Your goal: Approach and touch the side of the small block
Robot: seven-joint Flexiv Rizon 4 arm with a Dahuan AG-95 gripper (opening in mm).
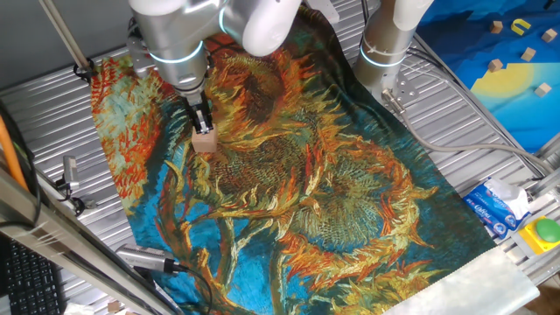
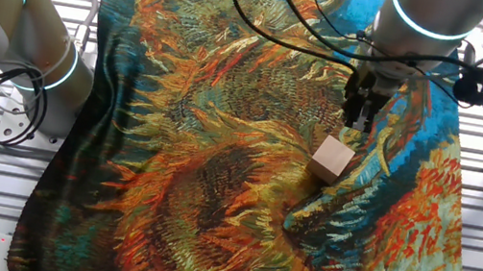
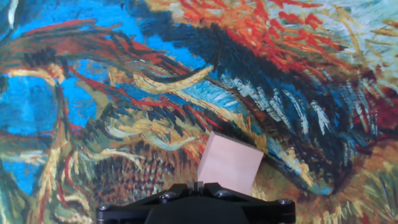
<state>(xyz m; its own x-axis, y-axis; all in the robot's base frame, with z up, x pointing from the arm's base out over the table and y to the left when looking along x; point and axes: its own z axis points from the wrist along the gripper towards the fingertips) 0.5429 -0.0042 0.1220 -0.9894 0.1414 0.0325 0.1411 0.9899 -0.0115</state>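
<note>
The small block (image 1: pixel 205 142) is a plain light-tan wooden cube on the sunflower-painting cloth (image 1: pixel 332 192). It also shows in the other fixed view (image 2: pixel 332 159) and in the hand view (image 3: pixel 229 164). My gripper (image 1: pixel 202 122) hangs above and behind the block, fingers pressed together, tips well above the block's upper edge. In the other fixed view the gripper (image 2: pixel 357 121) stands a little beyond the block. In the hand view the gripper (image 3: pixel 198 185) shows its jaws closed with nothing between them, the block right in front.
A second arm's base (image 1: pixel 389 44) stands at the cloth's far edge. A blue and yellow mat (image 1: pixel 516 70) with tiny wooden pieces lies at the right. Cables (image 2: pixel 270 14) cross the cloth. A green button box (image 1: pixel 544 232) sits at the right edge.
</note>
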